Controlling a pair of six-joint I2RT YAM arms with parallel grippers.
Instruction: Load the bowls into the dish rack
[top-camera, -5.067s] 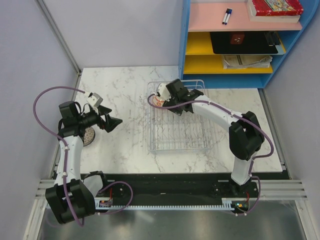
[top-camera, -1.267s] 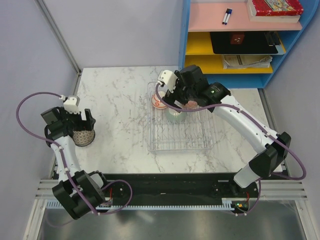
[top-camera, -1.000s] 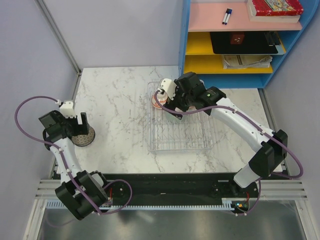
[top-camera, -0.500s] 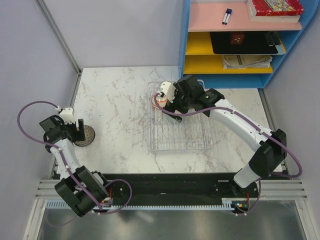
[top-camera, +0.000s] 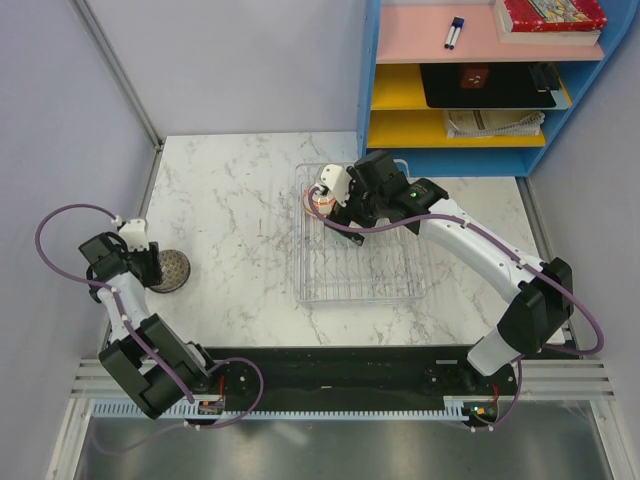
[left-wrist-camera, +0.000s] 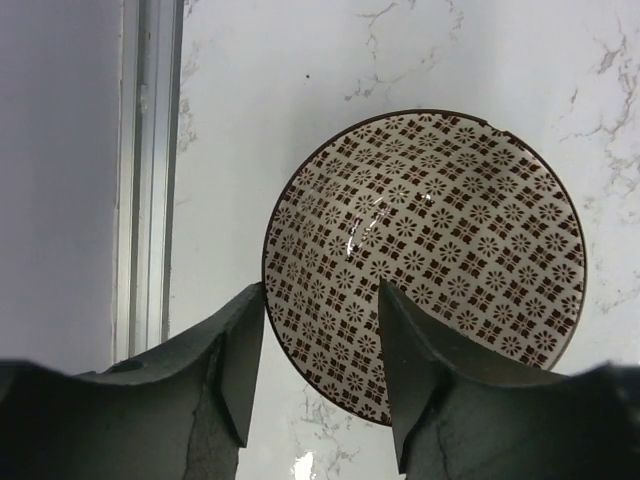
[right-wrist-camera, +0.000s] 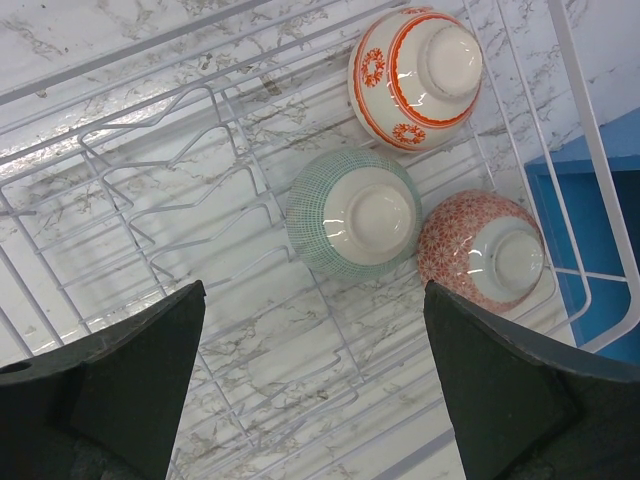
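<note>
A brown-patterned bowl (left-wrist-camera: 430, 260) stands upright on the marble at the table's left edge (top-camera: 175, 270). My left gripper (left-wrist-camera: 320, 300) (top-camera: 150, 268) straddles its near rim, one finger (left-wrist-camera: 235, 370) outside the wall and the other finger (left-wrist-camera: 415, 390) inside. The jaws still stand wider than the wall. In the dish rack (right-wrist-camera: 150, 200) (top-camera: 360, 275) lie three overturned bowls: red-and-white (right-wrist-camera: 415, 65), green (right-wrist-camera: 355, 215) and red-patterned (right-wrist-camera: 490, 250). My right gripper (right-wrist-camera: 310, 300) (top-camera: 345, 208) hangs open above the rack, holding nothing.
An aluminium rail (left-wrist-camera: 150, 170) and the purple wall run just left of the brown bowl. A blue shelf unit (top-camera: 480, 90) stands behind the rack; its base (right-wrist-camera: 600, 230) lies close to the rack's far side.
My left gripper has dropped over the brown bowl's rim and its jaws have narrowed. The right gripper has shifted slightly over the rack and stays open.
</note>
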